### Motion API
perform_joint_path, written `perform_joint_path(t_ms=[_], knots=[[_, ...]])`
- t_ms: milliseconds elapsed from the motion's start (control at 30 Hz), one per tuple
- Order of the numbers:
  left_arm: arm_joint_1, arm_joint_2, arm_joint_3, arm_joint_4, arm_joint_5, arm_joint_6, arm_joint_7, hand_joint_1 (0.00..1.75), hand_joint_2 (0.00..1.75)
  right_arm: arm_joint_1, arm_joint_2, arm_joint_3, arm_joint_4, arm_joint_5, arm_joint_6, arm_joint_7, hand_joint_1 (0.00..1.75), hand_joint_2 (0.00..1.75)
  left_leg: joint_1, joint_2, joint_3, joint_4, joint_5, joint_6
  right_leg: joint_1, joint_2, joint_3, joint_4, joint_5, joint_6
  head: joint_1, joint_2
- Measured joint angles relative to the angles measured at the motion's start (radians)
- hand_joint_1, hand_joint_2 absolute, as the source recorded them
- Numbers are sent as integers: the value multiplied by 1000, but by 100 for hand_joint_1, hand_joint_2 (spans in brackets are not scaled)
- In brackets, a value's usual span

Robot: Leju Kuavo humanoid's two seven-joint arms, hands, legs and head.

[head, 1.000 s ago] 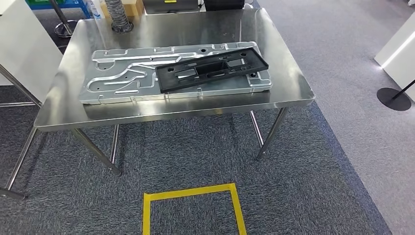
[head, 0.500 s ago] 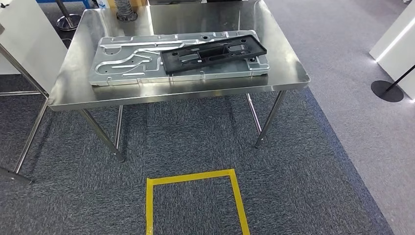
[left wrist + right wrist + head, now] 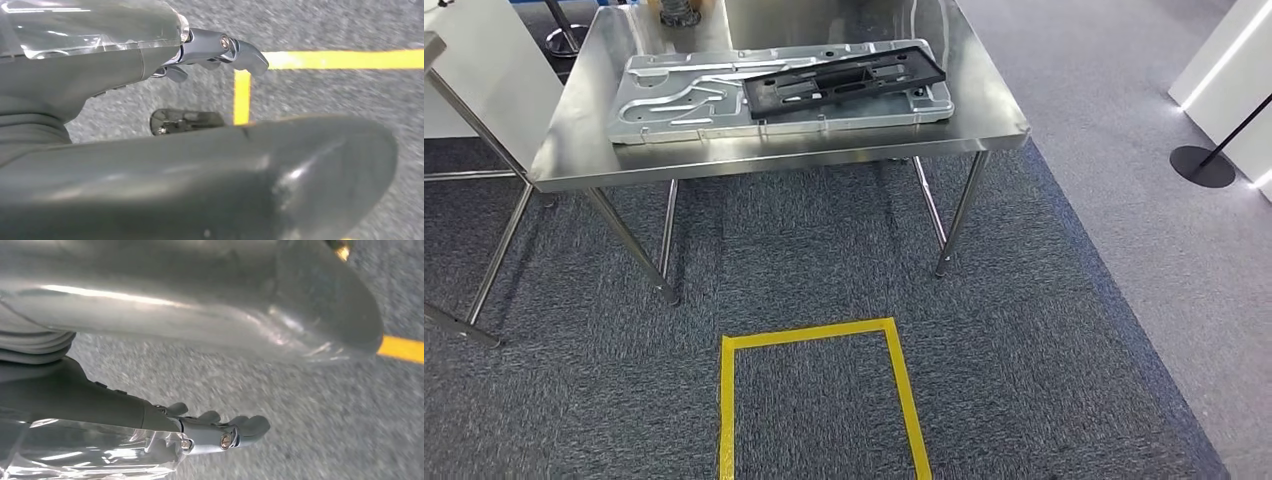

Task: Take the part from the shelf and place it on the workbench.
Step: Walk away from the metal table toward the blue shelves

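A long black plastic part (image 3: 844, 78) lies slantwise on a stamped silver metal panel (image 3: 674, 100), on top of a steel workbench (image 3: 774, 160) at the top of the head view. In the left wrist view my left hand (image 3: 215, 52) hangs over grey carpet beside a yellow tape line. Its fingers are stretched out and hold nothing. My right hand (image 3: 215, 432) hangs the same way over carpet, fingers straight and empty. Both hands are well away from the bench.
A yellow tape square (image 3: 819, 335) marks the carpet in front of the bench. A white cabinet (image 3: 484, 70) stands at the left. At the right are a black post base (image 3: 1202, 165) and a white panel (image 3: 1234, 55). Thin bench legs (image 3: 954, 215) reach the floor.
The whole picture has shifted: the bench now sits higher and smaller in the head view and more carpet shows below, so the camera has moved. The parts on the bench lie as before.
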Motion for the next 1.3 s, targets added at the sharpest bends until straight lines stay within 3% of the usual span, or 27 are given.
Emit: perform_joint_path(t_ms=[33, 67, 133, 167, 200, 267, 300, 333, 367, 433, 467, 533, 567, 633, 667, 733, 800, 833, 867, 900, 1000, 1067, 1133, 1200, 1300], knots=[[-3, 0, -1, 0, -2, -1, 0, 0, 0, 0, 0, 0, 2, -5, 21, 18, 0, 0, -4, -1, 40, -59, -21, 7, 0, -1, -7, 5, 9, 6, 0, 0], [-4, 1, -2, 0, -5, -3, 1, 0, 0, 0, 0, -1, 4, -12, 48, 44, 0, 0, -8, -1, 59, -94, -34, 14, -1, -3, -11, 5, 19, 12, 0, 0], [-3, 1, -2, 0, -9, -8, 6, 0, 0, 0, 0, -5, 9, -24, 107, 105, 0, 0, -10, 3, 49, -103, -20, 30, -6, -2, -17, 6, 30, 23, 0, 0], [-3, 0, -2, 0, -10, -11, 10, 0, 0, 1, 0, -8, 10, -27, 129, 130, 0, 0, -10, 5, 38, -105, -7, 39, -8, 0, -25, 20, 8, 29, 0, 0], [-3, 0, -2, 1, -10, -14, 14, 0, 0, 2, 0, -10, 11, -28, 145, 149, 0, 0, -8, 8, 24, -107, 9, 46, -10, 3, -35, 50, -33, 34, 0, 0], [-3, 1, -3, 1, -12, -18, 20, 0, 0, 3, 4, -13, 13, -28, 161, 173, 0, 0, -8, 10, -11, -106, 38, 55, -14, 5, -61, 162, -147, 42, 0, 0], [-2, 1, -3, 1, -13, -19, 23, 0, 0, 4, 6, -15, 14, -28, 165, 179, 0, 0, -9, 10, -31, -105, 52, 54, -16, 5, -70, 224, -181, 46, 0, 0], [-2, 1, -3, 1, -15, -20, 24, 0, 0, 4, 8, -16, 14, -28, 167, 182, 0, 0, -10, 11, -51, -103, 65, 53, -18, 5, -71, 272, -187, 48, 0, 0], [-2, 1, -3, 1, -16, -21, 25, 0, 0, 4, 9, -18, 14, -29, 168, 183, 0, 0, -10, 11, -71, -100, 77, 51, -20, 5, -61, 294, -165, 50, 0, 0], [-2, 0, -3, 1, -18, -23, 30, 0, 0, 4, 10, -22, 14, -33, 169, 181, 0, 0, -9, 12, -113, -92, 100, 44, -22, 5, 2, 250, -96, 50, 0, 0], [-1, 0, -3, 1, -19, -24, 35, 0, 0, 4, 10, -25, 14, -36, 168, 178, 0, 0, -10, 11, -130, -86, 111, 40, -21, 5, 62, 183, -85, 48, 0, 0], [-1, -2, -4, 2, -21, -26, 42, 0, 0, 2, 10, -29, 13, -42, 167, 166, 0, 0, -12, 11, -151, -69, 127, 30, -17, 5, 182, 22, -128, 36, 0, 0], [-1, -2, -4, 3, -21, -27, 43, 0, 0, 2, 10, -31, 13, -45, 167, 159, 0, 0, -12, 12, -157, -64, 134, 25, -14, 5, 217, -30, -152, 29, 0, 0], [-3, -3, -4, 3, -21, -27, 45, 0, 0, 1, 10, -36, 13, -49, 168, 148, 0, 0, -10, 13, -164, -58, 145, 12, -13, 4, 221, -56, -158, 11, 0, 0], [-2, -3, -4, 3, -21, -27, 45, 0, 0, 1, 10, -39, 13, -51, 168, 145, 0, 0, -7, 11, -170, -49, 134, 6, -13, 3, 215, -56, -150, 3, 0, 0], [0, -4, -4, 3, -21, -27, 45, 0, 0, 3, 5, -44, 13, -52, 169, 142, 0, 0, -3, 5, -197, 27, 64, -3, -13, -2, 203, -57, -133, -11, 0, 0], [3, -4, -4, 4, -21, -27, 45, 0, 0, 6, -4, -47, 13, -53, 170, 139, 0, 0, 0, 3, -237, 159, -19, -10, -9, -4, 184, -55, -118, -17, 0, 0], [4, -5, -4, 4, -21, -27, 45, 0, 0, 7, -8, -47, 13, -56, 173, 139, 0, 0, 0, 3, -247, 209, -35, -12, -7, -4, 174, -54, -111, -17, 0, 0], [5, -5, -4, 4, -22, -27, 45, 0, 0, 7, -13, -49, 13, -60, 177, 139, 0, 0, 1, 3, -241, 227, -31, -13, -6, -3, 165, -51, -106, -16, 0, 0], [6, -5, -4, 4, -21, -27, 46, 0, 0, 7, -16, -52, 14, -67, 184, 138, 0, 0, 1, 3, -214, 202, -13, -12, -6, -3, 157, -48, -102, -14, 0, 0], [5, -5, -4, 4, -21, -26, 47, 0, 0, 7, -22, -67, 15, -98, 217, 137, 0, 0, -1, 2, -75, 0, 37, 1, -4, -2, 138, -33, -98, -7, 0, 0], [5, -4, -4, 4, -21, -25, 49, 0, 0, 6, -22, -82, 16, -120, 248, 139, 0, 0, -5, 1, -37, -65, 34, 14, -2, -3, 130, -25, -96, 3, 0, 0], [6, -5, -4, 4, -21, -25, 54, 0, 0, 3, -22, -97, 17, -137, 278, 150, 0, 87, -4, 2, -40, -75, 37, 26, -2, -2, 127, -23, -94, 14, 0, 0], [4, -5, -4, 4, -21, -25, 57, 0, 0, 2, -22, -110, 17, -146, 294, 166, 0, 175, 0, 3, -44, -85, 47, 40, -4, 1, 110, 12, -118, 25, 0, 0], [3, -5, -4, 4, -21, -24, 63, 0, 0, 3, -18, -124, 17, -151, 298, 185, 0, 175, -1, 4, -56, -89, 57, 51, -12, 4, 19, 198, -216, 36, 0, 0]])
